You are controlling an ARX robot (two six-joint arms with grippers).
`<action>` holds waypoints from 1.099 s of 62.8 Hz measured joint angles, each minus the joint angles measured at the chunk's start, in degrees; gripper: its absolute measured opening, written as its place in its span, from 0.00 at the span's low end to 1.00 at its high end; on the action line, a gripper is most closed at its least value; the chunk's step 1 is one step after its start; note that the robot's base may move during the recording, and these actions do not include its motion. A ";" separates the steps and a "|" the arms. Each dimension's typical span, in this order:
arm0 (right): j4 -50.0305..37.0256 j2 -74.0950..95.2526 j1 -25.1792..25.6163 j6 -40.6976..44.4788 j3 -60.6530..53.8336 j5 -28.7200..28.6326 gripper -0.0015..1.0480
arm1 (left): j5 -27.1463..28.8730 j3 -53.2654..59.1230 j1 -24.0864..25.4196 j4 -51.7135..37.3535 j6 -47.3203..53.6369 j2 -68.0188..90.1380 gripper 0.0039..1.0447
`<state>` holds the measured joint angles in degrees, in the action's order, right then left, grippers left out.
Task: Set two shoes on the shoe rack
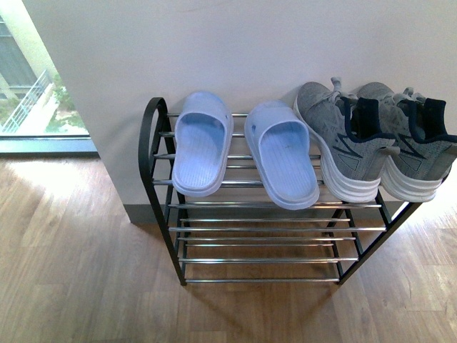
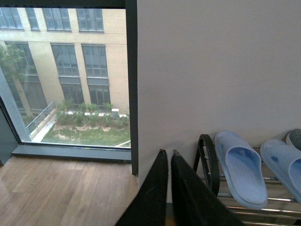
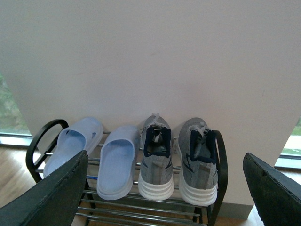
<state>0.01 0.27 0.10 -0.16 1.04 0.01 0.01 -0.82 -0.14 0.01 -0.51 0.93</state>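
front view gives me the shoe rack [image 1: 163, 187] against the white wall [image 1: 250, 50], standing on the wood floor [image 1: 78, 279], and neither arm shows there. on the rack's top tier sit four shoes in a row, toes to the wall. nearest the rack's rounded black side frame is one pale blue slide [image 1: 202, 143], then the second pale blue slide [image 1: 283, 156] just beside it. next comes a grey knit sneaker [image 1: 343, 143], touching the second grey knit sneaker [image 1: 414, 146] at the far end of the rack. the lower chrome tiers hold nothing i can see.

from the right wrist view i see the right gripper [image 3: 164, 188] with its dark fingers [image 3: 51, 193] spread wide apart, nothing between them, hanging in front of the rack and clear of it.

from the left wrist view the left gripper [image 2: 169, 160] has its two fingers pressed nearly together with only a thin slit, gripping nothing, off beyond the rack's rounded frame toward the window [image 2: 66, 75].
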 joint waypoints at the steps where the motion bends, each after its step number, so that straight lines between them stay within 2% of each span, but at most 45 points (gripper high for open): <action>1: 0.00 0.00 0.00 0.00 0.00 0.00 0.91 | 0.00 0.00 0.00 0.00 0.00 0.00 0.12; 6: 0.00 0.00 0.00 0.00 0.00 0.00 0.91 | 0.00 0.00 0.00 0.00 0.02 0.00 0.24; 20: 0.00 0.00 0.00 0.00 0.00 -0.20 0.91 | 0.15 0.00 0.00 0.00 0.02 -0.02 0.75; 28: 0.00 0.00 0.00 0.00 0.00 -0.17 0.91 | 0.13 0.00 0.00 0.00 0.07 -0.02 0.93; 31: 0.00 0.00 0.00 0.00 0.00 -0.11 0.91 | 0.07 0.00 0.00 0.00 0.09 -0.02 0.91; 69: 0.00 0.00 -0.04 0.00 0.00 0.02 0.91 | -0.02 0.00 0.04 0.00 0.13 -0.02 0.91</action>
<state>0.01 0.27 0.05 -0.16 1.04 0.03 -0.01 -0.82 -0.10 0.01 -0.38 0.91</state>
